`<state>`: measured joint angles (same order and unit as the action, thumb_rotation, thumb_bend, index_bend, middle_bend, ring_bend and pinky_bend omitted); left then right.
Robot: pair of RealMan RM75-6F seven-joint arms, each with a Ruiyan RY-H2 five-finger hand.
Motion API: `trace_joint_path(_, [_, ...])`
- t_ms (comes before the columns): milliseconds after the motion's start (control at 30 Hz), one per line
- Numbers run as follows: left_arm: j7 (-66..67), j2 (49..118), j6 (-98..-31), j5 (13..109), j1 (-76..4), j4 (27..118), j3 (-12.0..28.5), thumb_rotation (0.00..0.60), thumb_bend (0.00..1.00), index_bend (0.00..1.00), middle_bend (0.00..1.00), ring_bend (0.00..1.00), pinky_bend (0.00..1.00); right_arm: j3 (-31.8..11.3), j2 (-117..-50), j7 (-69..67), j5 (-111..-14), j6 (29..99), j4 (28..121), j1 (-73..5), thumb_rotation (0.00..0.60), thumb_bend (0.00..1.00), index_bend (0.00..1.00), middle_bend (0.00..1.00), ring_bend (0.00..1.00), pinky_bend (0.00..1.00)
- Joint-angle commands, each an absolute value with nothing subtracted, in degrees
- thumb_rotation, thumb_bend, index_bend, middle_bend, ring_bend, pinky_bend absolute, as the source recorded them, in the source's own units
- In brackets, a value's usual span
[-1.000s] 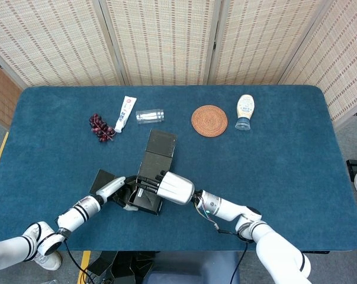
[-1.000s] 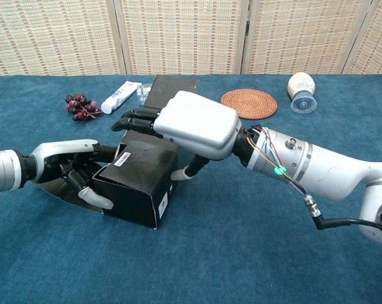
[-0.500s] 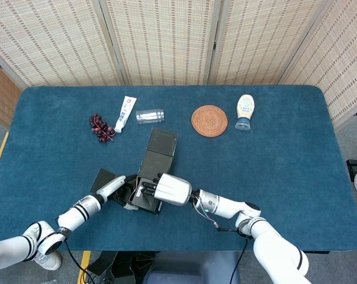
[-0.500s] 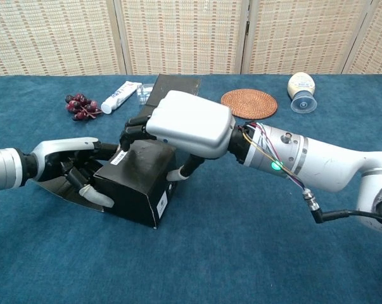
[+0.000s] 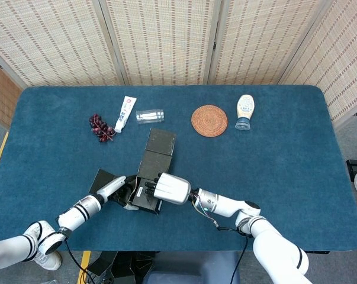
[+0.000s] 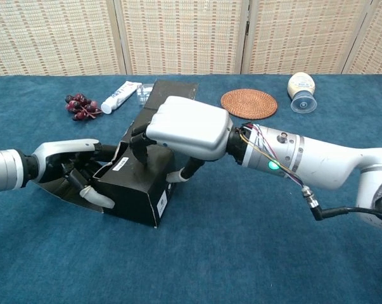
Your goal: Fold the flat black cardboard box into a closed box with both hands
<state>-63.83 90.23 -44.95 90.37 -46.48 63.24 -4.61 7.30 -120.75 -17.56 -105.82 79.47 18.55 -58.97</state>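
The left hand (image 6: 70, 168) braces the box's (image 6: 137, 190) left wall, fingers curled against it. The right hand (image 6: 187, 126) presses down on the top, fingers bent over the panel. Judged step: closing the top; next, tuck the rear lid (image 5: 161, 142). The right fingertips are hidden.
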Motion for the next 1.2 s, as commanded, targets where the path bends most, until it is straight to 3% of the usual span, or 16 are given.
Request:
trace_joint_path(33, [-63.8,90.2,-44.9,90.6,-46.6,63.1,-4.8,0.600,0.10,0.20,0.21,0.58,0.79,7.6,-120.6,-17.7,-105.9,78.9,18.6,-59.3,0.600,0.15,0.46,0.43,0.75,0.79])
trace_joint_path(967, [-65.1,89.7,-45.7,91.6,-47.4,63.3,-5.7,0.600,0.09,0.19,0.21,0.58,0.79,10.2,-117.9,-17.8,-107.1,73.4,21.8,-62.5,0.600,0.19,0.47,0.46,0.75,0.79])
trace_joint_path(1200, [-65.7,89.3,-45.8,91.6,-47.5,63.8,-5.9,0.600,0.10,0.19,0.21,0.58,0.79,11.0,-115.1,-16.6,-107.8,71.5,26.6,-63.5,0.600,0.21,0.56,0.53,0.76,0.80])
